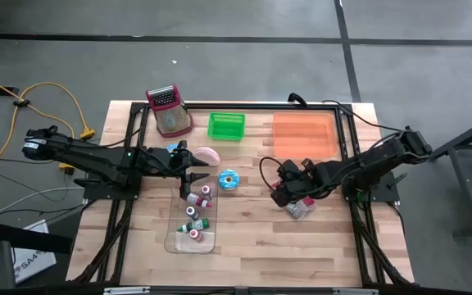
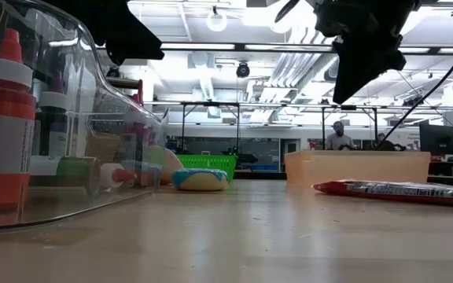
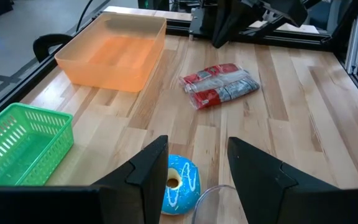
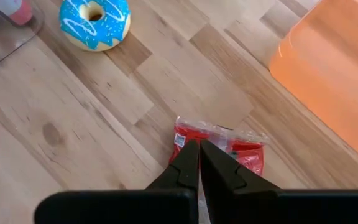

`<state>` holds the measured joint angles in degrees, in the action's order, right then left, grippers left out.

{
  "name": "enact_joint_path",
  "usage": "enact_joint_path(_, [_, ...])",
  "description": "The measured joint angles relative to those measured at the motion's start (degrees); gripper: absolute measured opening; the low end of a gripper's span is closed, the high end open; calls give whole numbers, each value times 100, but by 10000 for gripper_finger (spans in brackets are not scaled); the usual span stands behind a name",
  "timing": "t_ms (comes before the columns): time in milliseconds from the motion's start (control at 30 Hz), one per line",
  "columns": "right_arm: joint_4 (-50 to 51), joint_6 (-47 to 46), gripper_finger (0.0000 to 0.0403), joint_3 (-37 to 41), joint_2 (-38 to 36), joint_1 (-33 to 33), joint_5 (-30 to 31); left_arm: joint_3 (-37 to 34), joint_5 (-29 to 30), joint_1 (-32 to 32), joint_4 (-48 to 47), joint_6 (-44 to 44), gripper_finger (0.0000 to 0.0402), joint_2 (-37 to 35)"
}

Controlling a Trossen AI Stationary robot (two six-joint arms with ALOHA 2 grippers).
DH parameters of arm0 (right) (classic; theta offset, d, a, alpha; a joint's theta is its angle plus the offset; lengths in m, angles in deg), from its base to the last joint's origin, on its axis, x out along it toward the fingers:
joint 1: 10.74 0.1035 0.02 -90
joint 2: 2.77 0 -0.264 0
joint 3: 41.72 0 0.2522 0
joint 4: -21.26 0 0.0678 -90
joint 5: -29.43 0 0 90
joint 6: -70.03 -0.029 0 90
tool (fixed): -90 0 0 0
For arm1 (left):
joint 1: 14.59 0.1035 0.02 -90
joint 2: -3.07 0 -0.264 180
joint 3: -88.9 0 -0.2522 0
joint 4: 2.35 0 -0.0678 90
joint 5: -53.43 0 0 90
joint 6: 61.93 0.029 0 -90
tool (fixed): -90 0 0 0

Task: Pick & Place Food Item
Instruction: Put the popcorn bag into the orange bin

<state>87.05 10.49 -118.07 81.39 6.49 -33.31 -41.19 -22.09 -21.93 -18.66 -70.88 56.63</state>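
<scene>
High view of a wooden table (image 1: 244, 246) shows the right gripper (image 1: 283, 190) poised above a red snack packet (image 1: 298, 206), its two fingers pressed together with nothing pinched between them. Seen from the right wrist, the packet (image 4: 229, 143) lies flat on the wood just beyond and beneath the closed fingertips, partly hidden by them. From table height the dark gripper (image 2: 360, 59) hangs clear of the packet (image 2: 395, 189), with open air between the two. An orange bin (image 1: 306, 135) stands near the right gripper, on the far side of the packet from it, and a blue-iced doughnut (image 1: 229, 179) rests on the boards to the gripper's other side, towards the left arm.

Across the table the left gripper (image 1: 193, 172) hovers with its fingers spread partway, holding nothing. Its wrist camera looks between the two dark fingers (image 3: 151, 171) to the doughnut (image 3: 179, 182), which sits just below and ahead of them, touching neither. Further out from this gripper lie the packet (image 3: 220, 85) and the orange bin (image 3: 114, 53), with a green basket (image 3: 20, 146) off to one side. A clear tray (image 1: 193, 223) of small bottles sits just beside and below the left gripper, and a box grater with dark red trim stands well behind it.
</scene>
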Motion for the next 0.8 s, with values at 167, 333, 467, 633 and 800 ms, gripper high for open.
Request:
enact_joint_path(167, [0, -1, 3, 0, 0, 0, -14, 0, 0, 0, 0, 0, 159, 0])
enact_joint_path(333, [0, 11, 3, 0, 0, 0, -17, 0, -81, 2, 0, 0, 159, 0])
enact_joint_path(467, [0, 45, 3, -2, 0, 0, -20, 0, -286, 0, 0, 1, 159, 0])
enact_joint_path(633, [5, 47, 3, -2, 0, 0, -147, 0, -343, 0, 101, 84, 159, 0])
enact_joint_path(800, [102, 10, 3, -2, 0, 2, -460, 0, -643, -14, 363, 122, 159, 80])
